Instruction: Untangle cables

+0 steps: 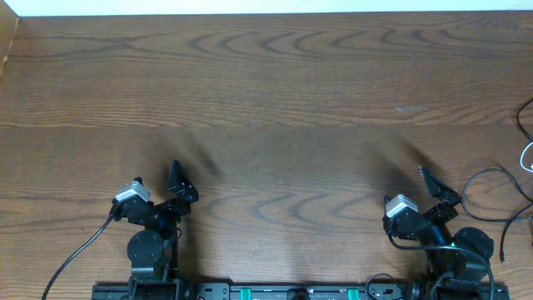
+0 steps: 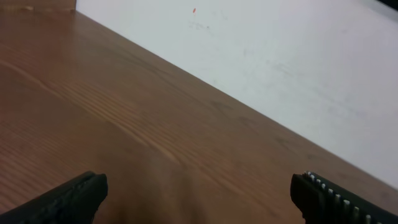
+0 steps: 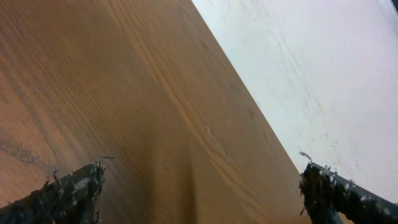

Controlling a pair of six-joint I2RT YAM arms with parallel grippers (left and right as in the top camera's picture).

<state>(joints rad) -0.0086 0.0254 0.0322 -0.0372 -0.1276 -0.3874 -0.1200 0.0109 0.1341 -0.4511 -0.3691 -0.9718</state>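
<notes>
The cables lie at the far right edge of the overhead view: thin black cords looping on the table and one white cord, partly cut off by the frame. My right gripper is just left of them and apart from them; in the right wrist view its fingers are wide open and empty over bare wood. My left gripper is far from the cables at the lower left; in the left wrist view it is open and empty. No cable shows in either wrist view.
The wooden table spans the view, with a white strip along its far edge. A thicker black lead runs from the left wrist camera to the lower left. Both arm bases stand at the front edge.
</notes>
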